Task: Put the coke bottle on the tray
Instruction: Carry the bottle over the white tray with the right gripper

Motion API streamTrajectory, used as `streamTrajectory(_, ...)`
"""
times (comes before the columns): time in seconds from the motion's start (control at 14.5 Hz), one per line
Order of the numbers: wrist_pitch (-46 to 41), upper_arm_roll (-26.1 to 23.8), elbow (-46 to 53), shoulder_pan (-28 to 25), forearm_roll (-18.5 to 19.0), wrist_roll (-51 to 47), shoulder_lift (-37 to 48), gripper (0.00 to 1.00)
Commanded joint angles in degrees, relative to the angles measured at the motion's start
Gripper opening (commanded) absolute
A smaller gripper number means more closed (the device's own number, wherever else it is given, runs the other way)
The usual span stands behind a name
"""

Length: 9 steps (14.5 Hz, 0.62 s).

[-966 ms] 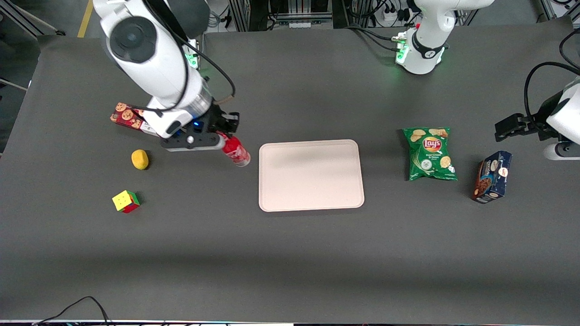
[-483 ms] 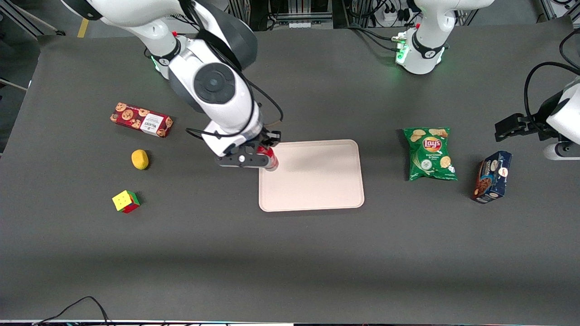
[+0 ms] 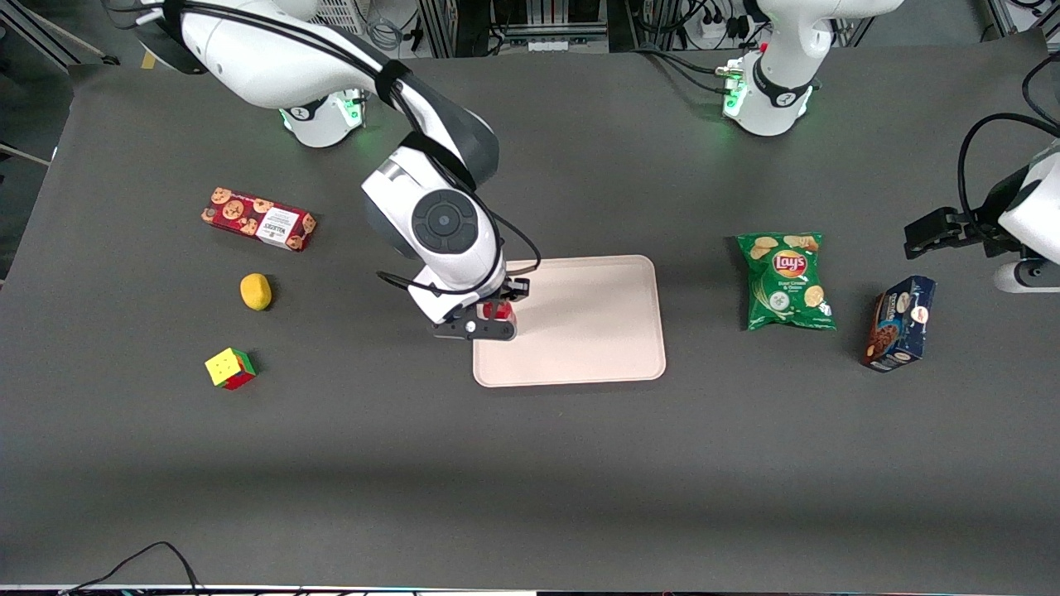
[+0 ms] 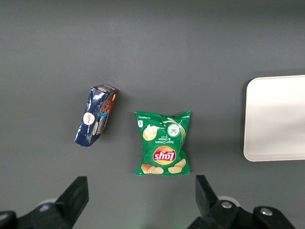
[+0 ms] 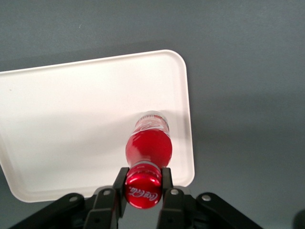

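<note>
Carrying the bottle [image 5: 148, 143] by its neck, the hand [image 3: 495, 319] has swung in from the working arm's end of the tabletop [image 3: 530, 463], where it hung a second ago between the cookie box [image 3: 258, 219] and the tray [image 3: 580, 331]. Now it sits over the tray's edge nearest the working arm. In the wrist view the fingers [image 5: 119, 183] are clamped just under the red cap, and the bottle hangs upright with its clear base over the tray, close to a rim; whether the base touches the tray I cannot tell. So the carry looks nearly done, and lowering and letting go likely remain.

Readable writing: white script on the cap, partly legible as "Coca-Cola", and "Lay's" on the green chip bag [image 3: 787, 281]. The blue box [image 3: 899, 323] has print too small to read.
</note>
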State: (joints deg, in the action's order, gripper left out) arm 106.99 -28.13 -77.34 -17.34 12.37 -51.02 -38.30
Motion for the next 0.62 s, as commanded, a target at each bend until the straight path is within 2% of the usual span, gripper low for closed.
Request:
streamTrajectory(0.0,2.26,-0.34,-1.59,0.29,1.52,-1.89,0.43,0.0)
streamTrajectory(0.14,2.35,-0.34,-1.59,0.29,1.87,-2.5,0.34,0.0)
streamTrajectory(0.21,2.43,-0.26,-1.76,0.29,2.04,-3.29,0.25,0.13)
streamTrajectory(0.34,4.18,-0.26,-2.73,0.29,3.27,-4.6,0.16,0.29)
streamTrajectory(0.41,4.45,-0.26,-2.99,0.29,3.28,-4.7,0.25,0.33)
streamTrajectory(0.55,4.46,-0.26,-3.08,0.29,3.28,-4.7,0.16,0.46)
